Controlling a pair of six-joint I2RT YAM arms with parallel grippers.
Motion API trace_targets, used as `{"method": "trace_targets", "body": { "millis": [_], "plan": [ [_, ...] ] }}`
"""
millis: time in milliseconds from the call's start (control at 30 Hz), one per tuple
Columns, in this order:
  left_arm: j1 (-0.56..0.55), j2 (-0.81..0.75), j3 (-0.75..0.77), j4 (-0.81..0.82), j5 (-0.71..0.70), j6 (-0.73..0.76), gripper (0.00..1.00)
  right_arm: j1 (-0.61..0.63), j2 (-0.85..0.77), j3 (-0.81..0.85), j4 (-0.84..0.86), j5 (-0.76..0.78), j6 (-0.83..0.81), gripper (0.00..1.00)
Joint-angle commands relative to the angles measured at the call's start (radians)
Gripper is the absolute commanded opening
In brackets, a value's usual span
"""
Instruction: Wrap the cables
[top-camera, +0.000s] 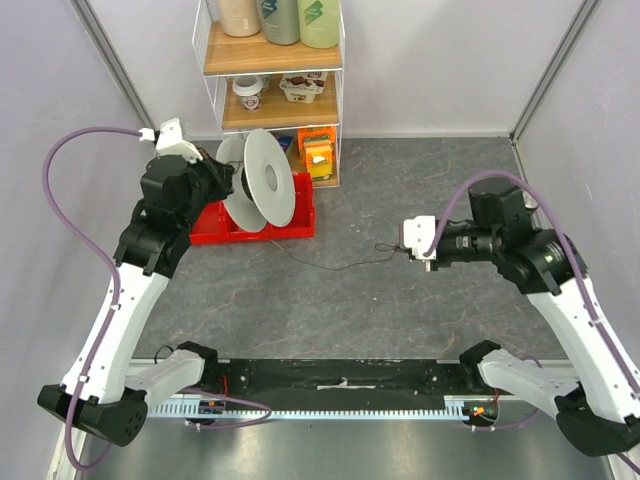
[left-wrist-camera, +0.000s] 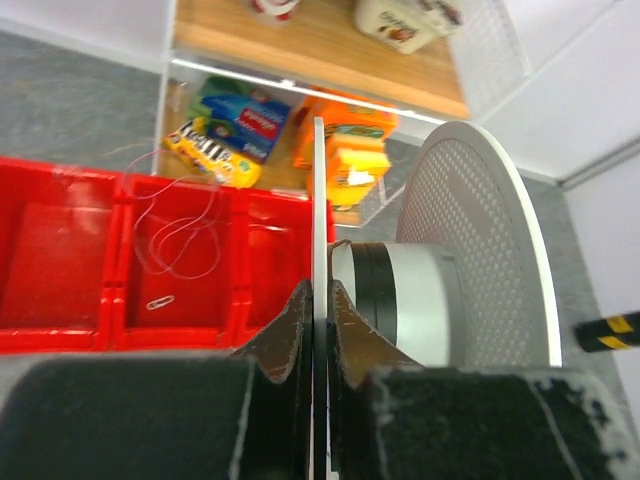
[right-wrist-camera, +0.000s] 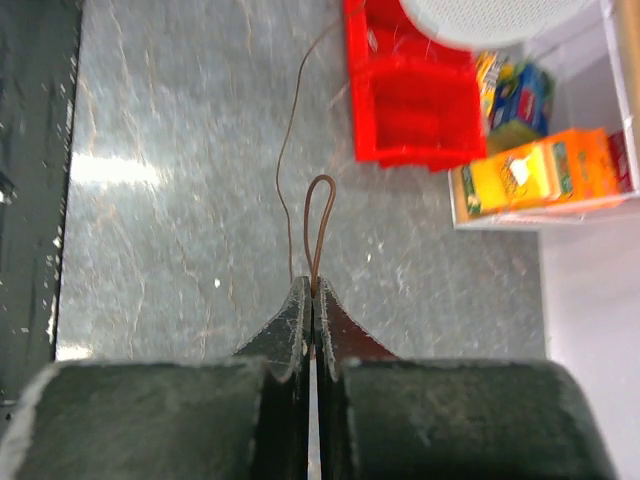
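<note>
A hair-fine dark cable (top-camera: 335, 266) runs across the grey table from the white spool (top-camera: 270, 180) to my right gripper (top-camera: 403, 248). My right gripper (right-wrist-camera: 312, 288) is shut on the cable; a small brown loop (right-wrist-camera: 318, 225) sticks out past its tips, and the cable trails away toward the red bin. My left gripper (left-wrist-camera: 320, 295) is shut on the thin edge of the spool's near flange (left-wrist-camera: 319, 200), holding the spool upright above the red bin. Dark cable is wound on the spool's hub (left-wrist-camera: 375, 295). The far perforated flange (left-wrist-camera: 480, 240) is on the right.
A red divided bin (top-camera: 215, 222) sits under the spool, with a thin loose wire (left-wrist-camera: 175, 235) and a paperclip in it. A wooden shelf unit (top-camera: 270, 60) with bottles, cups and snack boxes stands behind. Orange cartons (top-camera: 317, 155) sit on the bottom shelf.
</note>
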Motion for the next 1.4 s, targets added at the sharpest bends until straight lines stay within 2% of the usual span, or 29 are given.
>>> {"method": "trace_targets", "body": {
  "millis": [0,200,367,500,700,900,1067,1233,1367],
  "plan": [
    [0.004,0.033,-0.030,0.037,-0.144,0.029,0.02,0.055,-0.015,0.113,-0.018,-0.049,0.120,0.00],
    [-0.027,0.076,-0.066,0.049,-0.128,0.062,0.02,0.092,0.025,0.265,0.028,-0.103,0.232,0.00],
    [-0.136,0.095,-0.113,0.069,-0.180,0.110,0.01,0.103,0.059,0.377,0.139,-0.146,0.349,0.00],
    [-0.209,0.119,-0.162,0.141,-0.234,0.211,0.02,0.106,0.069,0.409,0.235,-0.153,0.384,0.00],
    [-0.321,0.180,-0.150,0.169,-0.239,0.259,0.02,0.107,0.108,0.483,0.361,-0.156,0.438,0.00],
    [-0.385,0.251,-0.118,0.172,-0.255,0.247,0.02,0.109,0.139,0.512,0.521,-0.202,0.587,0.00],
    [-0.389,0.324,-0.071,0.153,-0.352,0.204,0.02,0.110,0.126,0.471,0.694,-0.238,0.714,0.00],
    [-0.414,0.372,-0.052,0.143,-0.323,0.204,0.02,0.110,0.126,0.488,0.824,-0.187,0.800,0.00],
    [-0.434,0.357,-0.101,0.181,-0.277,0.245,0.02,0.110,0.137,0.529,0.906,-0.039,0.834,0.00]
  ]
}}
